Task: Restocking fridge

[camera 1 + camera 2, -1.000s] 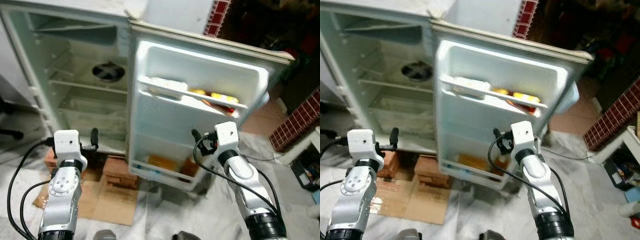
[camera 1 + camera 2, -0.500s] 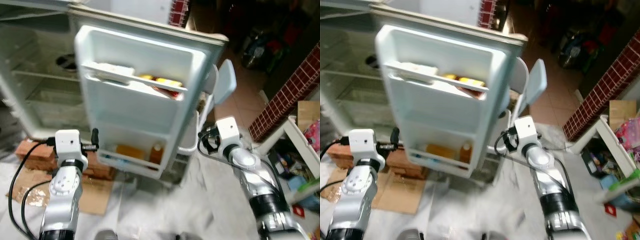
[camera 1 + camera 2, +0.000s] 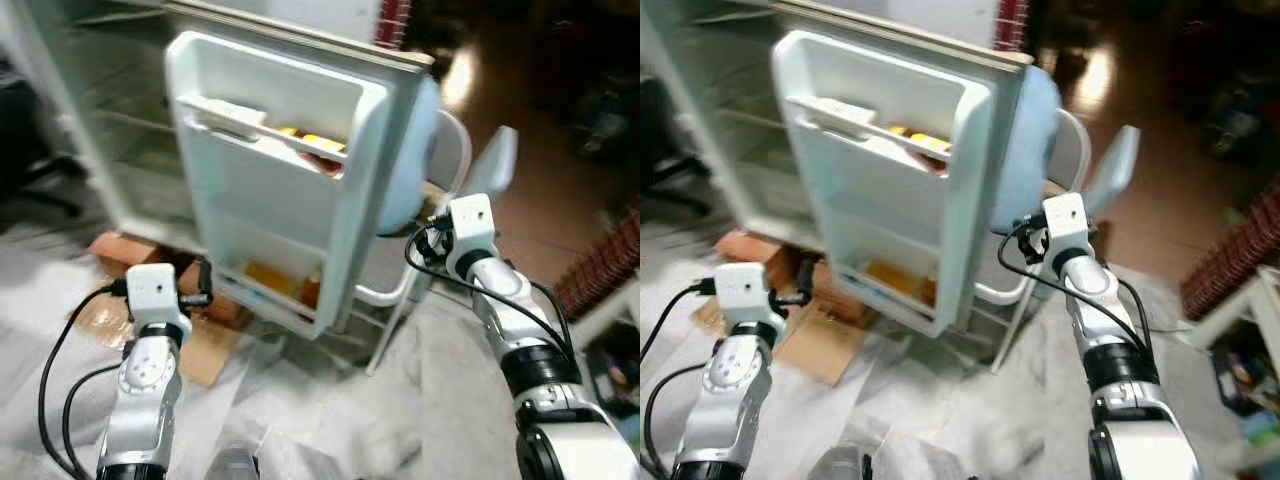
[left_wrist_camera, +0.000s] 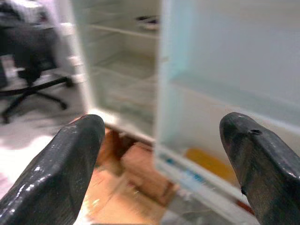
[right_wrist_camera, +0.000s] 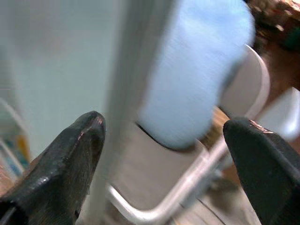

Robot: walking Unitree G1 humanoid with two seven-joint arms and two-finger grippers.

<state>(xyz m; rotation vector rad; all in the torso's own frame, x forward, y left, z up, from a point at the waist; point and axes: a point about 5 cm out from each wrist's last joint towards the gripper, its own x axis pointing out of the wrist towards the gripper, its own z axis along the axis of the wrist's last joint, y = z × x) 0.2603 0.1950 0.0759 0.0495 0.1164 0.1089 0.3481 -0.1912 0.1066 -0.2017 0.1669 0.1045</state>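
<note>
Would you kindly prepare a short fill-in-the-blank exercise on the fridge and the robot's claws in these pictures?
1. The fridge door stands ____.
2. Both the left claw and the right claw have their fingers spread ____, holding nothing.
3. Behind the door's edge stands a chair with a light ____ cushion on it.
4. The fridge rests on reddish ____ above flattened cardboard.

Missing words: open; open; blue; bricks
</note>
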